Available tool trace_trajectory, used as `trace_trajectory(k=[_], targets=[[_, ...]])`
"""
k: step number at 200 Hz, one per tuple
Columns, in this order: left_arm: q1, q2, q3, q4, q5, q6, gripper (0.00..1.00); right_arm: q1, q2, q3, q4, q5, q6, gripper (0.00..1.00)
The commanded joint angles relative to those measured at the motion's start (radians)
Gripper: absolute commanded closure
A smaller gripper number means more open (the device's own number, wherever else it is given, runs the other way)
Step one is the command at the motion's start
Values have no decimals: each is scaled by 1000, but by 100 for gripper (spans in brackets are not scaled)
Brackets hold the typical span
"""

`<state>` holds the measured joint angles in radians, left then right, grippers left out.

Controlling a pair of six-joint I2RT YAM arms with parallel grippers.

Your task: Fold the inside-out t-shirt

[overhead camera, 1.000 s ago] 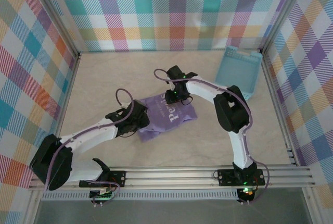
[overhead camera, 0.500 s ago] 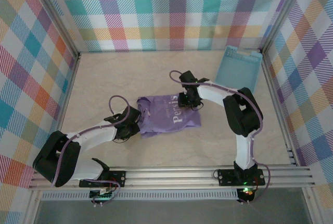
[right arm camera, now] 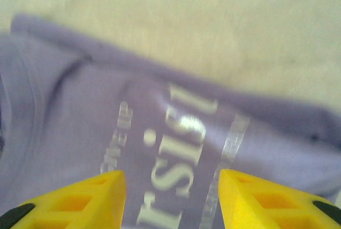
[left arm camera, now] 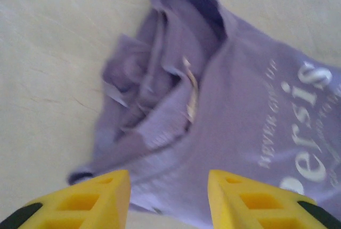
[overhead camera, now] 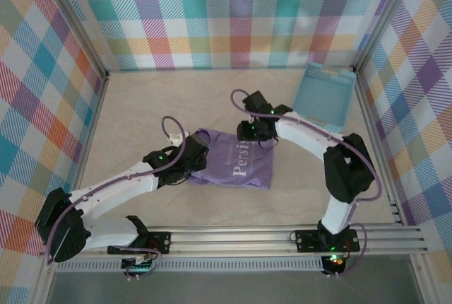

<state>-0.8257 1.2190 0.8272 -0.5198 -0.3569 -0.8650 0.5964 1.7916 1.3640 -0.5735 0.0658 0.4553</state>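
left gripper: at the 9 o'clock end of the shirt, well above the cloth. Its yellow fingers are spread and pinch nothing, and the shirt's near hem shows in the gap between them.
shirt: near the middle of the table, a little toward the arms. It lies as a compact, roughly four-sided packet with pale lettering facing up.
shirt, 9 o'clock end: bunched and creased in the left wrist view, with loose flaps and a dark opening at its far corner. The half with the lettering lies smoother.
right gripper: at the shirt's 1 o'clock edge, over the lettering. Its fingers are spread and nothing is held. Whether they touch the cloth cannot be told.
basket: at 2 o'clock on the table, by the far right wall, well apart from the shirt but right beside the right arm.
step: judged late in the folding. The shirt is already gathered into a packet and neither gripper holds it, so this looks like a pause between a fold and the tidying or last fold.
next move: probably a fresh grasp at the rumpled 9 o'clock end. The left fingers need to come down around one clean edge rather than the whole bunch. The right gripper can steady the far side so the packet does not slide or open up.
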Motion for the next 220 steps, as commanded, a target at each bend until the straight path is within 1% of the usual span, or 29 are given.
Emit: trace_trajectory(k=[1,14,27,51,53,66,90,106,120,145,156,167,181,198,208,220], targets=[[-19,69,-37,98,70,-64,57,-44,110,68,-14,-29,-44,50],[-17,119,-54,170,115,-72,56,-66,155,94,-26,-28,-36,50],[2,174,-57,186,130,-77,56,-92,179,87,-30,-26,-21,51],[87,242,-102,234,172,-61,55,-131,168,15,-11,-15,0,52],[97,246,-105,261,174,-56,55,-133,166,9,-11,-12,2,52],[151,287,-106,271,188,-17,54,-144,144,-30,-12,7,16,53],[244,342,-86,259,195,58,54,-142,87,-118,-12,-4,36,59],[298,355,-70,270,213,119,54,-132,18,-218,6,-22,46,62],[327,390,-10,250,220,183,54,-102,-64,-319,29,-42,65,63],[337,478,131,172,240,305,52,2,-182,-434,31,-57,125,65],[336,514,193,135,228,342,51,46,-215,-455,26,-67,143,65],[336,532,248,96,188,368,50,75,-236,-450,6,-71,155,66],[337,534,312,44,154,406,48,80,-271,-430,-17,-55,151,66],[332,495,348,3,134,433,45,73,-300,-381,-14,20,97,61],[326,453,338,-5,118,434,43,57,-283,-324,-5,31,47,60],[321,393,308,-5,111,413,43,31,-236,-245,17,9,-8,60]])
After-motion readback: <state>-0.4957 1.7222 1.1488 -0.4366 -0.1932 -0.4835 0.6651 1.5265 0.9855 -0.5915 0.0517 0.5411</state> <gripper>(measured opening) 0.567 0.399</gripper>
